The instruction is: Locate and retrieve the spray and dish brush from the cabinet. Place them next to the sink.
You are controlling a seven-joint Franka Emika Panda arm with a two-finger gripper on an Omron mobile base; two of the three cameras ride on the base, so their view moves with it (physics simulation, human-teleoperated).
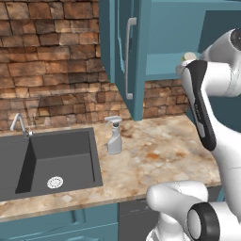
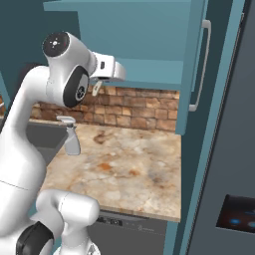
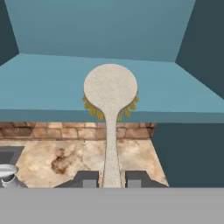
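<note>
The teal-blue wall cabinet point(image 1: 141, 52) with its long grey vertical bar handle is standing open above the speckled beige stone counter point(image 1: 155, 155). Its door edge is reaching down at the left of the opening, and the front lip of its teal inner shelf point(image 3: 52, 94) is running straight across just below the brush head. Open air is lying between that lip and the counter beneath, with red-brown brick wall point(image 1: 47, 61) behind.

In the hand view, the slim dish brush point(image 3: 110, 94) with a pale beige handle and round head fringed with yellow bristles is running straight out from the two-finger gripper point(image 3: 111, 179). The two dark fingertips point(image 3: 86, 178) are pinching the near end of the handle, one on each side. The brush head is sitting at the shelf's front lip, over its near edge; whether it is touching the shelf I cannot tell.

The small pale grey translucent spray bottle point(image 1: 114, 135) is standing upright on the counter, just right of the dark grey rectangular sink point(image 1: 52, 160).
</note>
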